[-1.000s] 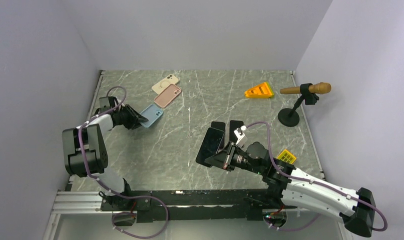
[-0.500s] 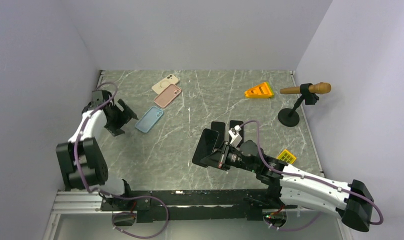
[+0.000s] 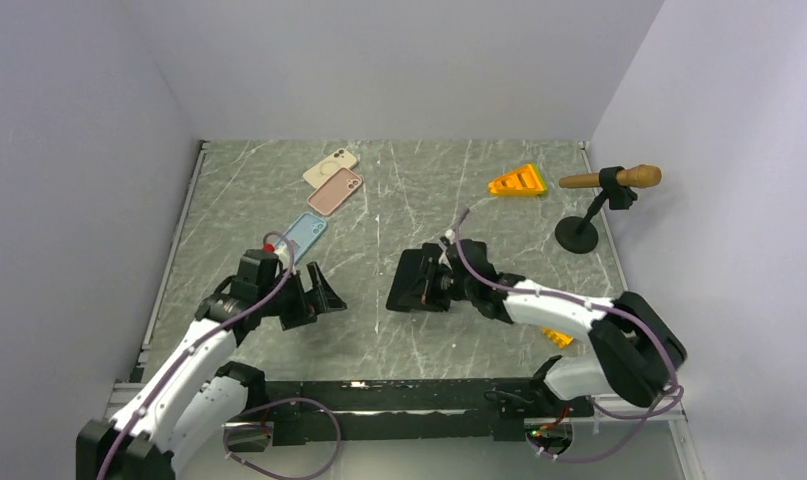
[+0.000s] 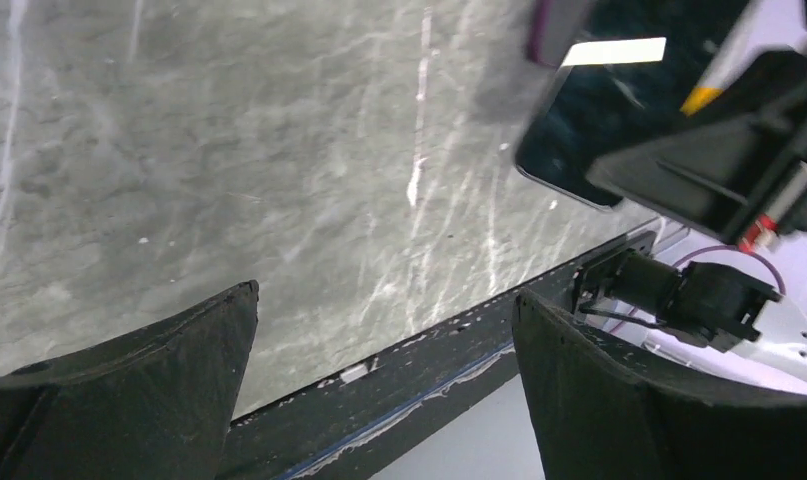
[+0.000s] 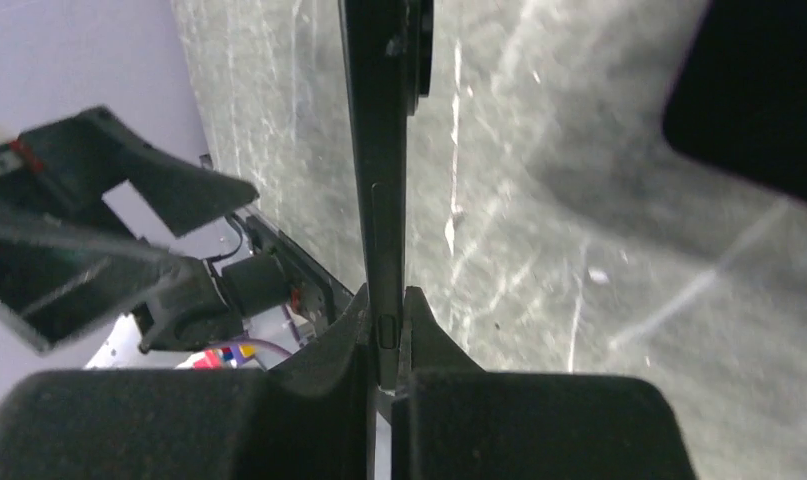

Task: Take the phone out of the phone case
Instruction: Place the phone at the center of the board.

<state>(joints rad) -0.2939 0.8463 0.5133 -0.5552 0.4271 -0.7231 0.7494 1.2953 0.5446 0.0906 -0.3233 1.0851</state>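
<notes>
A black phone (image 3: pixel 407 281) is held tilted above the middle of the table, with my right gripper (image 3: pixel 434 284) shut on it. In the right wrist view the phone (image 5: pixel 377 180) runs up edge-on from between the closed fingers (image 5: pixel 379 340). A light blue phone case (image 3: pixel 302 236) lies flat on the table to the left, apart from both grippers. My left gripper (image 3: pixel 323 291) hangs open and empty just near of the case, pointing toward the phone. In the left wrist view its fingers (image 4: pixel 386 296) stand wide apart, with the phone (image 4: pixel 579 140) at upper right.
A pink case (image 3: pixel 336 190) and a beige case (image 3: pixel 331 166) lie at the back left. Another black phone (image 5: pixel 759 90) lies on the table beyond the right gripper. A yellow wedge (image 3: pixel 517 181) and a microphone stand (image 3: pixel 579 234) sit at the back right.
My left gripper opened, let go of the blue case and swung from the far left toward the near middle. The right arm carried the phone slightly farther back and turned it.
</notes>
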